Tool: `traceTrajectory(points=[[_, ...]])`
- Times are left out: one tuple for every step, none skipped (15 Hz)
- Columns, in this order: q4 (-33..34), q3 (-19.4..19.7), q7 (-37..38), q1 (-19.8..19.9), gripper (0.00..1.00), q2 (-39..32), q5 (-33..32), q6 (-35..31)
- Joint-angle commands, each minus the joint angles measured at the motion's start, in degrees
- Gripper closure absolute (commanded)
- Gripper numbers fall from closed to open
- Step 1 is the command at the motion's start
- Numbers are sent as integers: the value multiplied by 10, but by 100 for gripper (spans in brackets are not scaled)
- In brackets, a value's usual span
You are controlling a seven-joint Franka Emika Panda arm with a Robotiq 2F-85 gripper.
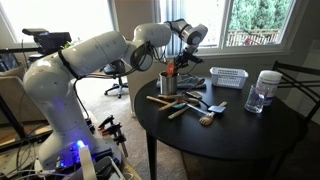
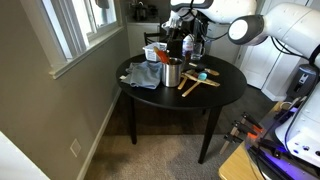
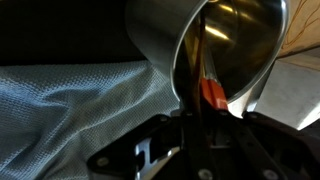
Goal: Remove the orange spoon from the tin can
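Over the tin can point(image 3: 238, 40), orange spoon point(image 3: 212, 93) in the grip of the narrowed claw point(image 3: 203, 112).

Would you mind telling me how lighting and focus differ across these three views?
In an exterior view, bright windows backlight the scene; in an exterior view, the black table swallows shadow detail; in the wrist view, the tin can sits too close to be sharp, with warm glare inside, and the orange spoon is blurred.
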State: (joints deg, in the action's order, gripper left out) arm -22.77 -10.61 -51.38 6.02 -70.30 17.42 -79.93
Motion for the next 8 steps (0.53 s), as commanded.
traceTrajectory(points=[[-7,-3,-20,5,93,15,0,9],[-6,-3,-19,5,93,17,-1,10],[-4,-2,-19,4,93,19,-2,10],[-2,-1,-18,3,93,20,-2,10],[0,-1,-16,3,93,23,-3,11],[2,0,-15,2,93,25,-4,11],[5,1,-12,1,93,29,-5,14],[17,-8,-7,0,93,27,-16,19]])
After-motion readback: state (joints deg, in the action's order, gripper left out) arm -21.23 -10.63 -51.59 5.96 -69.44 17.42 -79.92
